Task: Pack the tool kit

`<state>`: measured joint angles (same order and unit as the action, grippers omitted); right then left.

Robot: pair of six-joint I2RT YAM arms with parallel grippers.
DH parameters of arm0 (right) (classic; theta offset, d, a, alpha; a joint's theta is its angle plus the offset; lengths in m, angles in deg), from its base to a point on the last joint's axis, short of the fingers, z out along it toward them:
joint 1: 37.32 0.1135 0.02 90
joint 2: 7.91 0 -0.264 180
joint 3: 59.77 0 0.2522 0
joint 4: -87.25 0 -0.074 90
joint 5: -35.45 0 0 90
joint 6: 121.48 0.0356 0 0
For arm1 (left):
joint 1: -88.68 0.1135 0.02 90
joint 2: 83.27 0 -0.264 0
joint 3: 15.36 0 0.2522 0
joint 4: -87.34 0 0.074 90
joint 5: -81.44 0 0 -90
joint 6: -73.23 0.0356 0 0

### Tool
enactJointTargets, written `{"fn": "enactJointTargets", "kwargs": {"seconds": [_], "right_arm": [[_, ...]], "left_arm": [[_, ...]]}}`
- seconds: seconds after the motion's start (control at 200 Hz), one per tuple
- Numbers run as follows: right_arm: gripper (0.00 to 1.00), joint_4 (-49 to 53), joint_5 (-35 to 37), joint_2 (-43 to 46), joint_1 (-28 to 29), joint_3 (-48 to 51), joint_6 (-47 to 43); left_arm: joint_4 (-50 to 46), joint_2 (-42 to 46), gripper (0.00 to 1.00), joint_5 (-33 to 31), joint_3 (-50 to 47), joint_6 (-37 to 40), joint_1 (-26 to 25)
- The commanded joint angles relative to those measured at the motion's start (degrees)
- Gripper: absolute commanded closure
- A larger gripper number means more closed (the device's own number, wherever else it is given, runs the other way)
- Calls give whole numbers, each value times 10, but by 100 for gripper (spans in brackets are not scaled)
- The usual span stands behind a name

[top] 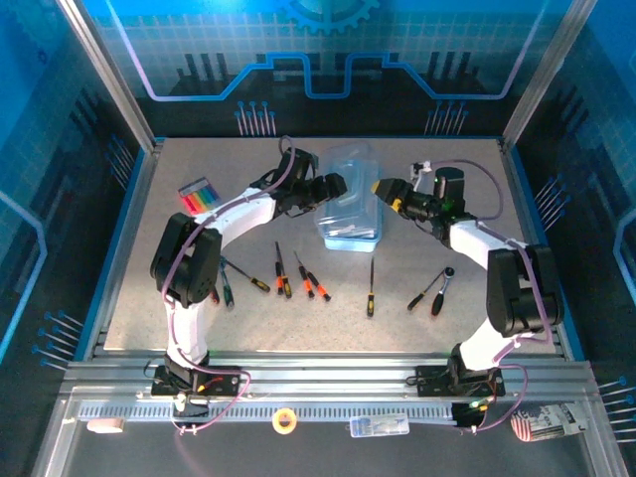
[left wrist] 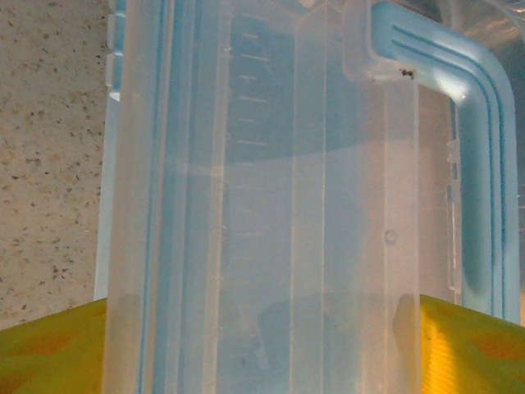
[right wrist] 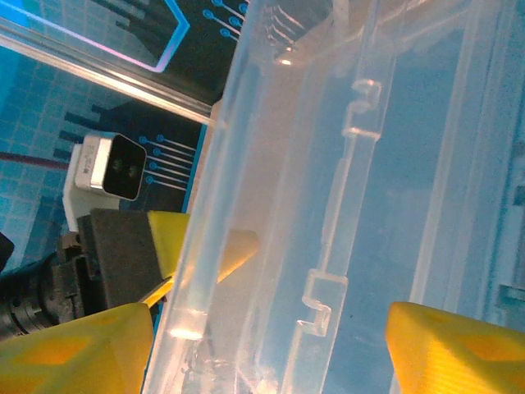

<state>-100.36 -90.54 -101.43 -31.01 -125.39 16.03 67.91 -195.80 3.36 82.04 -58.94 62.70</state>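
Observation:
The clear tool case (top: 350, 214) with blue trim sits mid-table, its lid (top: 353, 164) lifted. My left gripper (top: 338, 186) is at the lid's left side and my right gripper (top: 383, 189) at its right. In the left wrist view the clear lid (left wrist: 271, 205) and its blue rim (left wrist: 476, 164) span the gap between the wide-apart yellow fingers (left wrist: 49, 353) of the left gripper (left wrist: 262, 361). The right gripper (right wrist: 262, 353) also stands open, with the lid's clear wall (right wrist: 328, 205) between its fingers (right wrist: 455, 345). A left finger (right wrist: 176, 238) shows behind that wall.
Several screwdrivers (top: 283, 270) lie in front of the case, one more (top: 371, 288) to the right, and a ratchet (top: 432, 290) further right. A coloured bit set (top: 199, 196) lies at the back left. Blue walls ring the table.

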Motion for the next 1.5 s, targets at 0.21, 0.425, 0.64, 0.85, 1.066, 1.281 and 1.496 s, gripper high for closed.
{"fn": "enactJointTargets", "kwargs": {"seconds": [0.21, 0.425, 0.64, 0.85, 1.066, 1.281, 1.496], "right_arm": [[36, -17, -22, -10, 41, -25, 7], [47, -33, -30, -21, 45, -31, 27], [47, -47, -32, -34, 46, -34, 42], [45, -82, -52, -60, 47, -33, 55], [47, -84, -63, -73, 47, -36, 56], [41, -87, -60, -70, 35, -18, 48], [40, -136, -77, -72, 26, 7, 69]], "left_arm": [[106, 28, 26, 53, -57, -34, 4], [146, 35, 24, 71, -72, -45, 8], [170, 53, 23, 77, -88, -45, 8], [197, 55, 24, 88, -108, -59, 15], [208, 58, 24, 93, -111, -62, 16], [207, 68, 24, 100, -109, -62, 18], [211, 66, 25, 105, -114, -66, 18]]}}
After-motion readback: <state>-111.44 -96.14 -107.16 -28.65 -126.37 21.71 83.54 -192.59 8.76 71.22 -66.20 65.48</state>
